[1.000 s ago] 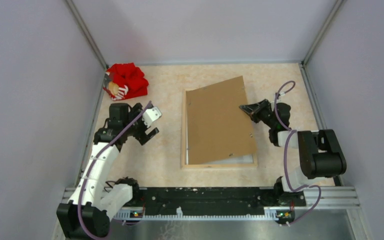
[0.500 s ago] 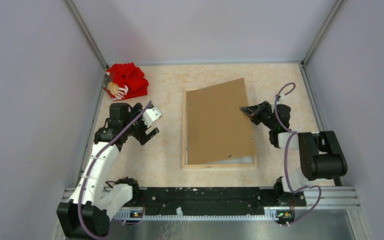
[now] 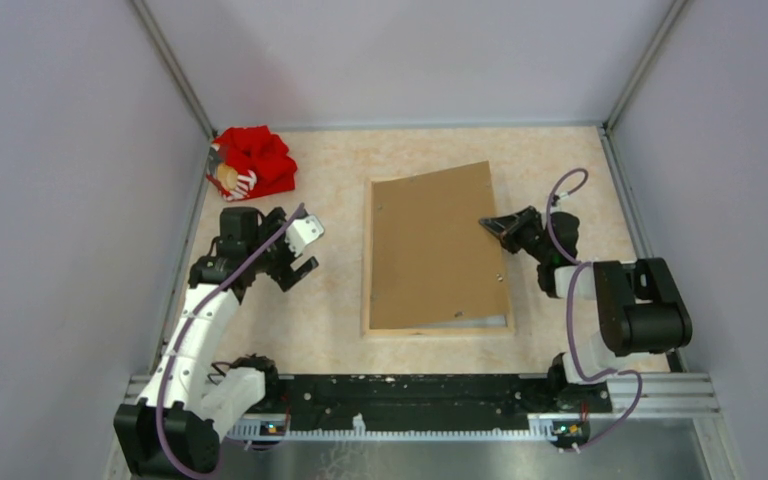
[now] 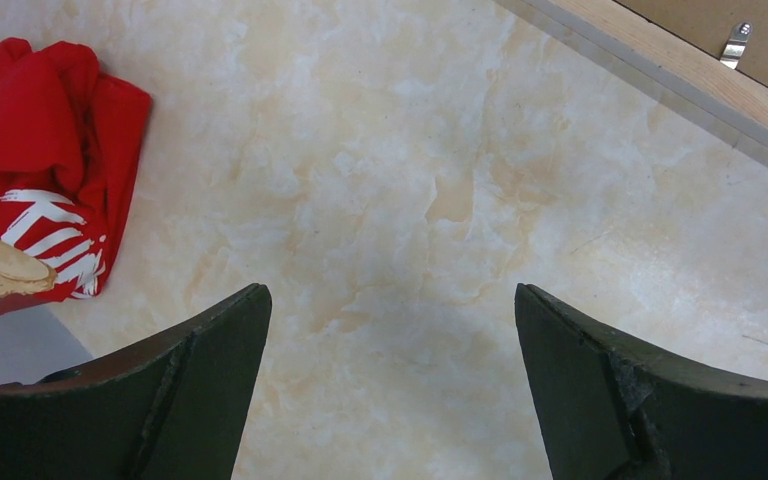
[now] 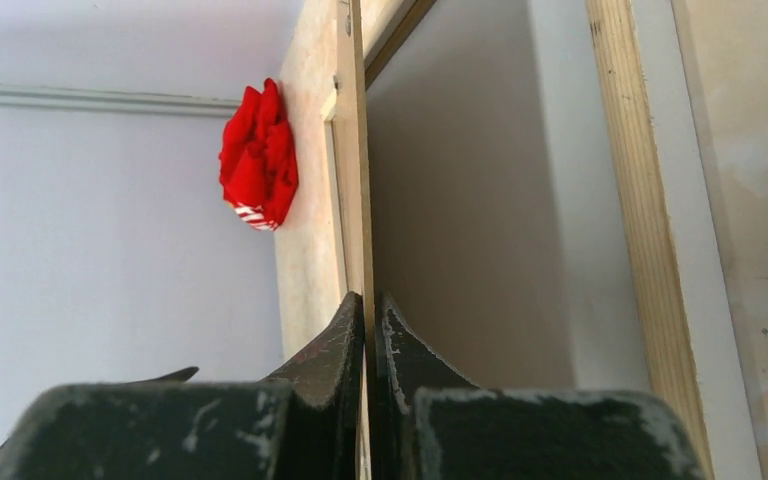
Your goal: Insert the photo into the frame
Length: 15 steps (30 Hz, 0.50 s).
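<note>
Right pincer (image 5: 370,310) is clamped on the edge of the brown backing board (image 3: 430,245), holding it tilted above the frame (image 3: 366,262), likely to close over the photo (image 3: 482,320) lying white-back-up inside. Left pincer (image 3: 308,248) hangs spread wide over the counter (image 3: 330,300).

Left hand (image 4: 388,300) spread wide, right hand (image 5: 370,310) pinched shut

You have bare table (image 3: 330,300) on the left, between the cloth (image 3: 253,160) in the far corner and the frame (image 3: 436,329); your left gripper (image 3: 308,250) hangs there. The middle is blocked: the board (image 3: 430,245) slants over the frame (right edge lifted), pinched by your right gripper (image 3: 487,221). Your right arm (image 3: 630,300) fills the strip beside the wall (image 3: 700,150).
</note>
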{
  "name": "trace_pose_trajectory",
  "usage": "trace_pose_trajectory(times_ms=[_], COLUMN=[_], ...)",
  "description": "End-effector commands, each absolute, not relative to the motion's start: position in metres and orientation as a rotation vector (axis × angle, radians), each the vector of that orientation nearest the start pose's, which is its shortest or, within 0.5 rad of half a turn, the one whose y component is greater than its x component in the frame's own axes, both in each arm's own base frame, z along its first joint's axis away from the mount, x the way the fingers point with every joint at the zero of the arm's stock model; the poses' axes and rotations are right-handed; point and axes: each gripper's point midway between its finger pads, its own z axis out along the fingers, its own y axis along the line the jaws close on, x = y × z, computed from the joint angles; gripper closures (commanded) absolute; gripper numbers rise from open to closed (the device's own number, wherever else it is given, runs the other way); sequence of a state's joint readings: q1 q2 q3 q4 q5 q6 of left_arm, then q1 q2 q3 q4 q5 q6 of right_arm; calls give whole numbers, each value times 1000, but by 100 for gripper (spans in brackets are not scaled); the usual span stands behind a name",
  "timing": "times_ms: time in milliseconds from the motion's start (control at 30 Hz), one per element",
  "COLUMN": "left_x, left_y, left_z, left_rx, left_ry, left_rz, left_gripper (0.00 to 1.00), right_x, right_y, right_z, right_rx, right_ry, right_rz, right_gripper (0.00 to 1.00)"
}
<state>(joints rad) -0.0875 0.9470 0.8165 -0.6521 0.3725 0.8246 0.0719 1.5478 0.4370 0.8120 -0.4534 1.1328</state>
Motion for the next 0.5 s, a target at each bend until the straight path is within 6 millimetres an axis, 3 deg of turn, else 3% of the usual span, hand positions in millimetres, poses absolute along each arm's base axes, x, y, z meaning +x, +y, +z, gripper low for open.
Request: trace_pose_trajectory(times_ms=[0, 200, 367, 467], left_x=[273, 275, 276, 276], left_y=[-61, -64, -64, -65], left_z=[161, 159, 157, 157], left_rx=[1175, 1177, 1176, 1174], left_ry=[1938, 1937, 1935, 1933], left_rz=[-57, -73, -76, -84], left_gripper=[2, 2, 2, 2], right_x=[356, 357, 353, 353], right_y=[144, 142, 139, 137], right_z=[83, 73, 63, 60], right_rx=[669, 571, 507, 461], right_ry=[1998, 2130, 2259, 2318], right_rz=[1176, 1016, 879, 785], right_gripper=[100, 87, 68, 63])
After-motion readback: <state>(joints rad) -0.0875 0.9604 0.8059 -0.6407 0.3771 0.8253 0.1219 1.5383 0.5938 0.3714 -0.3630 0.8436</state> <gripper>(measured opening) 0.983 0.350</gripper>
